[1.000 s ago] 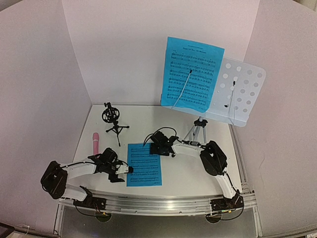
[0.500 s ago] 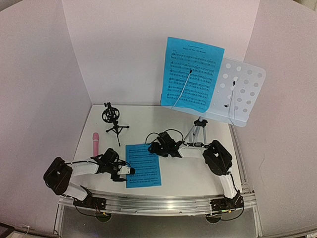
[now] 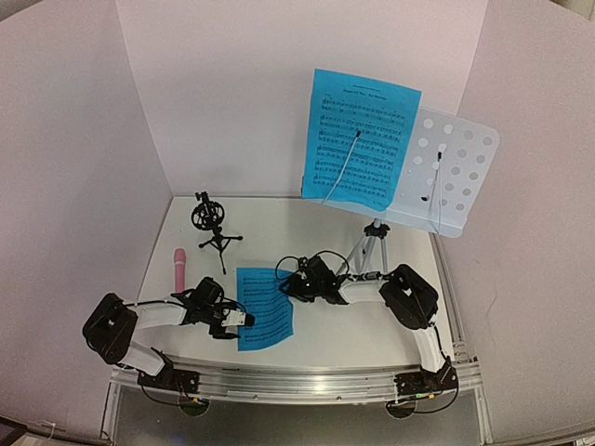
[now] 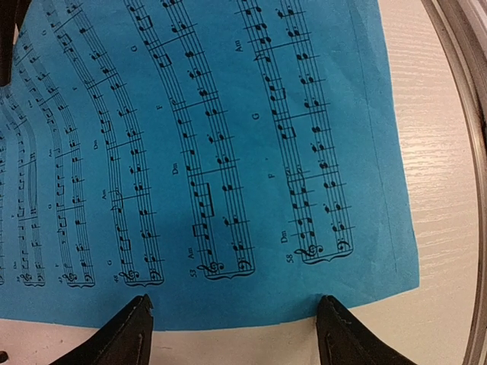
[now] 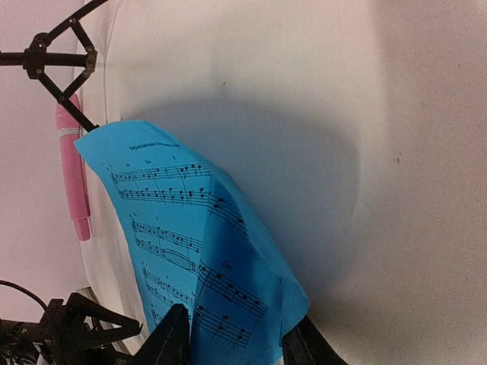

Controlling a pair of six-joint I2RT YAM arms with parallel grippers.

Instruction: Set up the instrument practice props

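Between white walls (image 3: 232, 93), on the pale table (image 3: 279, 228), the music stand (image 3: 456, 177) is carrying the first sheet (image 3: 361, 139); the second sheet (image 3: 263, 316) is lying up front, the right gripper (image 5: 237, 338) pinching its lifted edge, the left gripper (image 4: 237, 323) gaping wide beside it.

1. The sheet-music page (image 3: 265, 316) on the counter (image 3: 279, 232) is bright blue, printed with black staves, notes and chord letters.
2. The second page (image 3: 361, 139) is the same blue, with black staves.
3. The music stand (image 3: 460, 177) looks very pale blue, perhaps white in this light, and is patterned with rows of round holes.
4. Its tripod legs (image 3: 363, 246) are silver.
5. The microphone (image 3: 179, 268) is pink.
6. The mic mount (image 3: 212, 223) is black.
7. The counter is white, with a faint wood grain close up.
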